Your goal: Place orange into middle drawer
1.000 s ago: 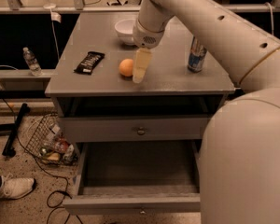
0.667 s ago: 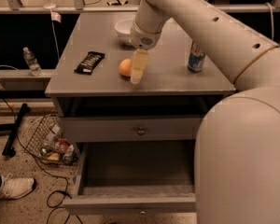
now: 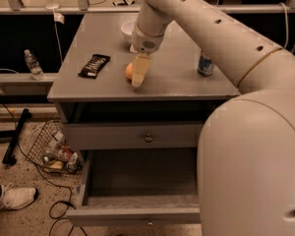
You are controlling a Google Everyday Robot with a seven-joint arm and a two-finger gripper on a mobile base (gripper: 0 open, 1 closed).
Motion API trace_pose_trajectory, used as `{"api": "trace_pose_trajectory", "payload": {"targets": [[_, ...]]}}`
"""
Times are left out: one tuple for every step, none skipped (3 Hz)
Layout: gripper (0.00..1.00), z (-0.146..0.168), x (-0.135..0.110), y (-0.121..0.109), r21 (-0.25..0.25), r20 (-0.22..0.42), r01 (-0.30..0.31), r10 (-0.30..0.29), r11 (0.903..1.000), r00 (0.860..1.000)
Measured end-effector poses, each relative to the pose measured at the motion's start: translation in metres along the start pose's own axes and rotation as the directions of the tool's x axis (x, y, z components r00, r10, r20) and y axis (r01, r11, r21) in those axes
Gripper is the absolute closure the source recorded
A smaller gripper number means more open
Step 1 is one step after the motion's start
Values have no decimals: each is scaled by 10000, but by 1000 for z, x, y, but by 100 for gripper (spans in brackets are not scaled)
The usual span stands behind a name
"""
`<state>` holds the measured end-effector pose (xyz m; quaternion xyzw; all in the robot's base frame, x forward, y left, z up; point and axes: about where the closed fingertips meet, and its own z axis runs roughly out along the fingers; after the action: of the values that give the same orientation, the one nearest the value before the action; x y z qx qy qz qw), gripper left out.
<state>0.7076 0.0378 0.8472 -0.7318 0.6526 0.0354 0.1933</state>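
The orange rests on the cabinet top, partly hidden by the gripper positioned close against it, presumably for pickup, its grip state indeterminable, while the middle drawer below stands open to receive it.

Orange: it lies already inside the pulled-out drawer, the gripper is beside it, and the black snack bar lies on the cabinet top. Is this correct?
One point is wrong. The camera view shows the orange on the cabinet top, not inside the pulled-out middle drawer below. The gripper is beside it, and the black snack bar lies on the cabinet top.
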Motion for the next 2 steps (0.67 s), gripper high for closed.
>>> {"api": "trace_pose_trajectory", "payload": {"targets": [[42,3,-2,0,-29,32,25,-24,10000,10000],[73,1,-1,3,-25,52,34,-33,10000,10000]]}}
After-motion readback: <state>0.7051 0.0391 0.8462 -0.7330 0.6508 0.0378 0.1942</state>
